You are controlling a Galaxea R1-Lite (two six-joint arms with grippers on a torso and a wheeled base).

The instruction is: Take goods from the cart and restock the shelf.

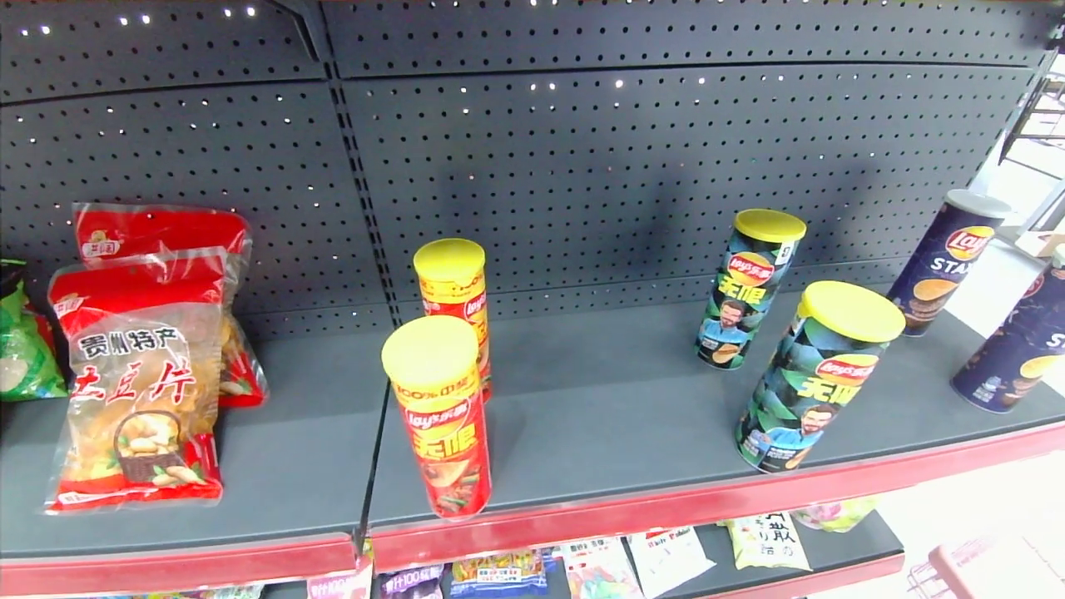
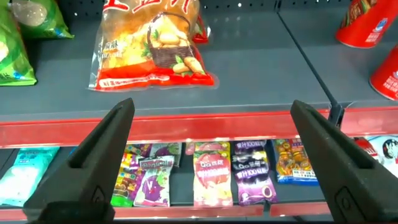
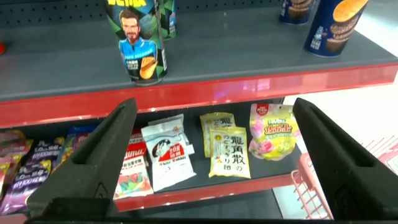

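Right wrist view: the right gripper (image 3: 214, 102) hangs wide open and empty, a green chip can (image 3: 142, 40) on the shelf (image 3: 249, 59) beyond its jaws, an edge of the pink cart (image 3: 306, 186) beside one jaw; the left gripper (image 2: 212, 104) gapes empty too, so fetching from the cart probably comes next.

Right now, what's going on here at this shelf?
A two-armed robot faces a store shelf that it is meant to restock. The left gripper and the right gripper are both open and hold nothing, in front of the shelf's red front edge. On the shelf stand two red cans, two green cans and two blue cans, with snack bags at the left end.
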